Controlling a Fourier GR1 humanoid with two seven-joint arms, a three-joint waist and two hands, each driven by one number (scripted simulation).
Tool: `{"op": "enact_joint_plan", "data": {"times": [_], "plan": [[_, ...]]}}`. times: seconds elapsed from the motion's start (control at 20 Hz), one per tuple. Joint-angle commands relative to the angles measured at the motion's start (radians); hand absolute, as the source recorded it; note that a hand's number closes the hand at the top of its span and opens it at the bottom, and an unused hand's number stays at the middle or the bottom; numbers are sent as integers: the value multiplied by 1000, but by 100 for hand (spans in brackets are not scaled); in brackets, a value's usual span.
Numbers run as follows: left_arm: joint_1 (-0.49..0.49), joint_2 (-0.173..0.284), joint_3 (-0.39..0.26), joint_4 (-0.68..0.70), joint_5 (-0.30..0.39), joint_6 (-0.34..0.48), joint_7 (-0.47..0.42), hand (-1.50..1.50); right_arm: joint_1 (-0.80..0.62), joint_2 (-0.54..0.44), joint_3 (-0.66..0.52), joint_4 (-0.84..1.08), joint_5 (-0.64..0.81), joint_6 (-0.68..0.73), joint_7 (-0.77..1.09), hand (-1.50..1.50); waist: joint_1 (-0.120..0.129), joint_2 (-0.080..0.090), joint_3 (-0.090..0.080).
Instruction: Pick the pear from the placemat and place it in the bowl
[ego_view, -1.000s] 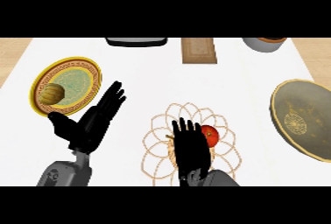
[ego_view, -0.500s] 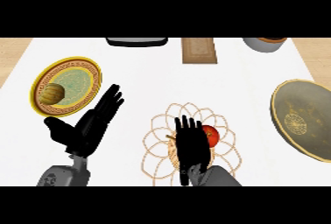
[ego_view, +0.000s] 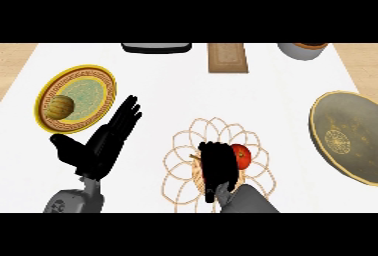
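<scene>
1. Nearest the robot, the right hand (ego_view: 218, 167) curls down over the mat (ego_view: 184, 150), its fingers closing on the pear, a red fruit (ego_view: 241, 156) just to its right.
2. Left of it, the left hand (ego_view: 103, 145) rests open, fingers spread and pointing up.
3. Beyond the left hand, a yellow plate (ego_view: 92, 80) carries a brown fruit (ego_view: 60, 106).
4. Far right of the right hand sits the bowl (ego_view: 347, 140).

Bright, even light across a white counter (ego_view: 295, 85).

The light is flat and comes from no clear side, and the counter reads almost pure white with no glare spots. Things on it throw hardly any shadow. The two black hands, left (ego_view: 100, 145) and right (ego_view: 219, 167), show as dark shapes with little surface detail. The grey bowl (ego_view: 347, 135) at the right edge looks stretched and cut off by the frame.
</scene>
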Motion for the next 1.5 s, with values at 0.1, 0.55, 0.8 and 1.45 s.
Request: {"op": "enact_joint_plan", "data": {"times": [0.1,0.55,0.8,1.45], "plan": [[1,8,34,30,10,-51,-36,0,-39,6,56,63,13,-79,-57,150,2,1,0],[-30,-42,17,28,-64,2,-16,0,-42,6,53,106,78,-99,-105,150,0,1,0],[-55,-51,35,67,-42,-17,-2,0,64,-18,95,38,177,-144,-79,150,-6,1,0],[1,-25,62,-26,-11,-22,33,0,452,-345,38,-741,251,-101,163,150,-19,-4,-1]]}}
